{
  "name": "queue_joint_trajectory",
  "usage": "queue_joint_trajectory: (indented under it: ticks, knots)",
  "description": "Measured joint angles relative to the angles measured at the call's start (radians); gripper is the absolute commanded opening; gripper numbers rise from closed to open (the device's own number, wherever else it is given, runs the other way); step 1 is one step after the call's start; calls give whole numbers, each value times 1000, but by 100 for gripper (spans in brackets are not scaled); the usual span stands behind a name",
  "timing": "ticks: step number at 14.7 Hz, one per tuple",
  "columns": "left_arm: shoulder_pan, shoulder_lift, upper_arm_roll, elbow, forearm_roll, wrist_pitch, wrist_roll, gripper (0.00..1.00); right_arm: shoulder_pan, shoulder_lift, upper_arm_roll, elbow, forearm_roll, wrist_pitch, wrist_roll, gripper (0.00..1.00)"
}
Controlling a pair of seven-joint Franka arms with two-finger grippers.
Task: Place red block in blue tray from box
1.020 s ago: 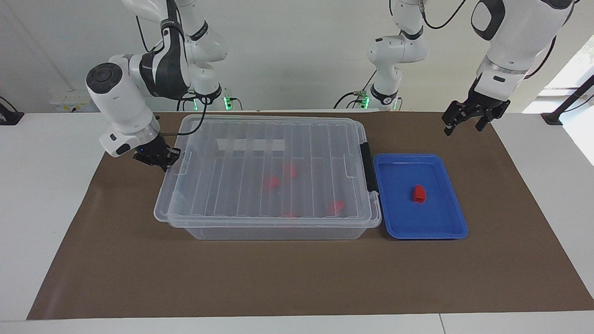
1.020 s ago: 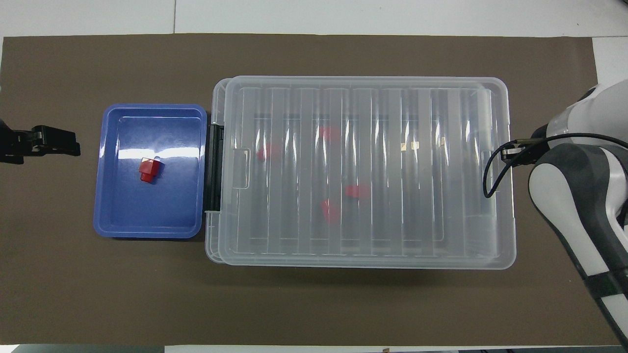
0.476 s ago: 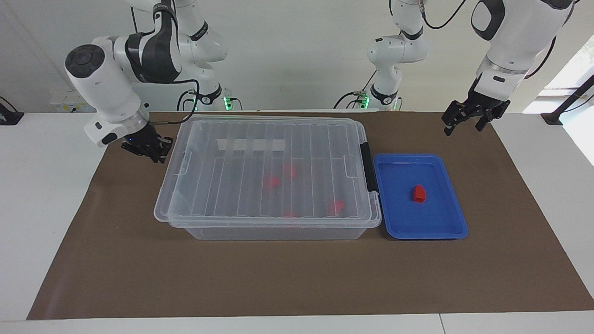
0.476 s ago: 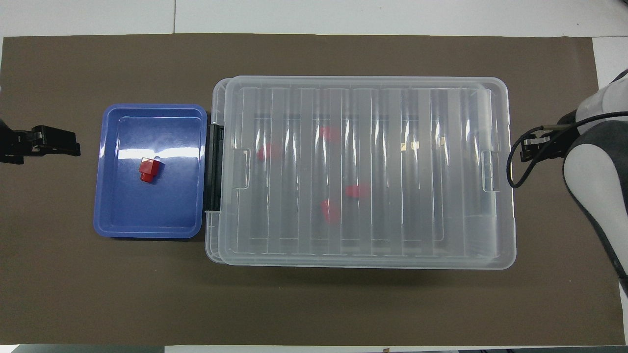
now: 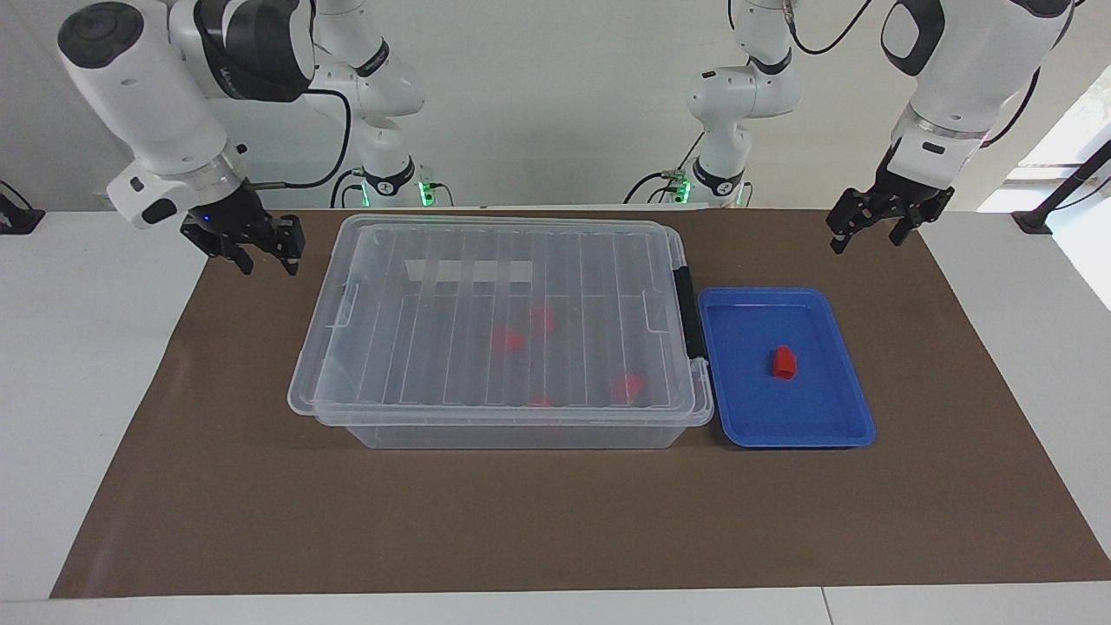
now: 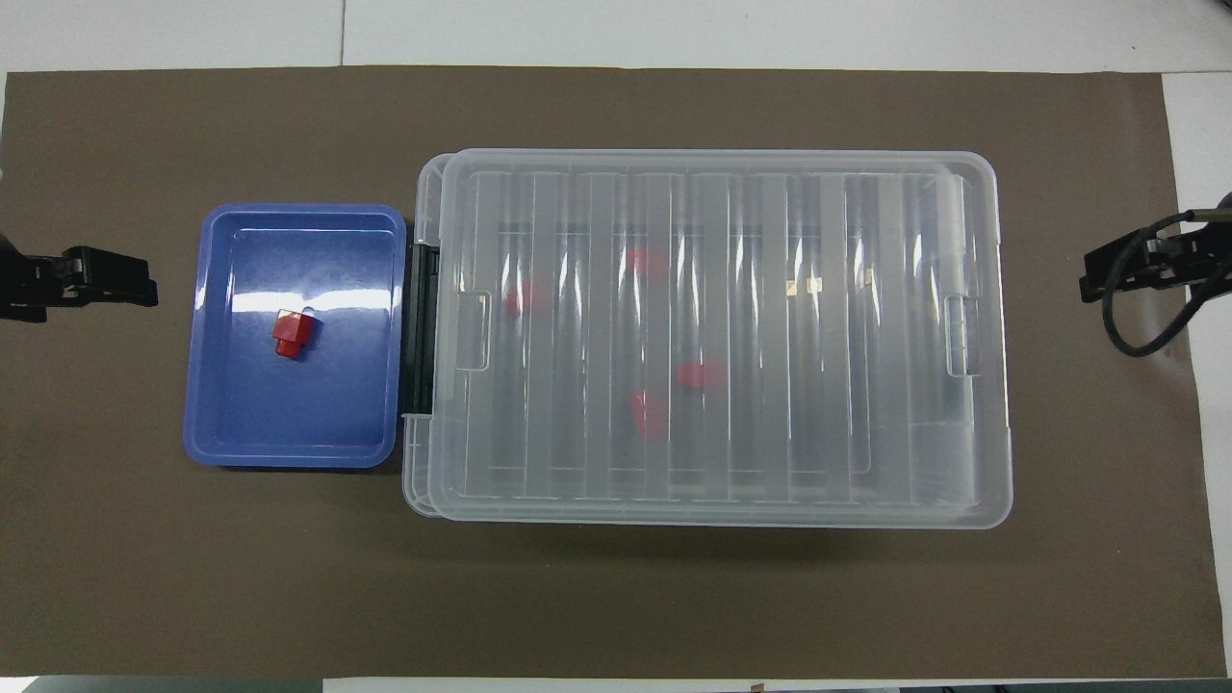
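Now, nearest the robots, both claws hang in the air with nothing in them. The right gripper (image 5: 265, 257) is over the brown mat (image 5: 555, 521) at the right arm's end of the table, just off the box's short end, and its two fingers are spread apart. The left gripper (image 5: 868, 236) waits over the mat's edge at the left arm's end of the table, and its fingers are spread apart too.

Next comes the box (image 5: 503, 334). It is big and see-through, with a ribbed lid shut on top and a black handle clip (image 5: 690, 312) on the short end that faces the tray. Its long side runs along the table from one arm's end toward the other. Through the lid some blurry other red blocks (image 5: 521, 334) show on the bottom, scattered around the middle.

The blue tray (image 5: 825, 430) sits on the mat just beside the clip end of the box, toward the left arm's end of the table. It is small, flat and bright blue, with round corners and a low rim. Its long side runs from the robots' edge toward the edge away from them.

The red block (image 5: 784, 363) lies in the tray, close to the middle and apart from the rim. It is little and bright red, with a sloped top like a tiny house. From above (image 6: 289, 333), it looks a bit turned against the tray's sides.
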Motion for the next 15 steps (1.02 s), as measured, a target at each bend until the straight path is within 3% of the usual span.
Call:
queue_joint_trajectory:
  ticks: [4, 15]
  knots:
    - [0, 0, 0, 0, 0, 0, 0, 100, -5, 3, -59, -15, -1, 5, -45, 100]
    - [0, 0, 0, 0, 0, 0, 0, 100, 9, 4, -27, -20, 2, 18, -48, 100]
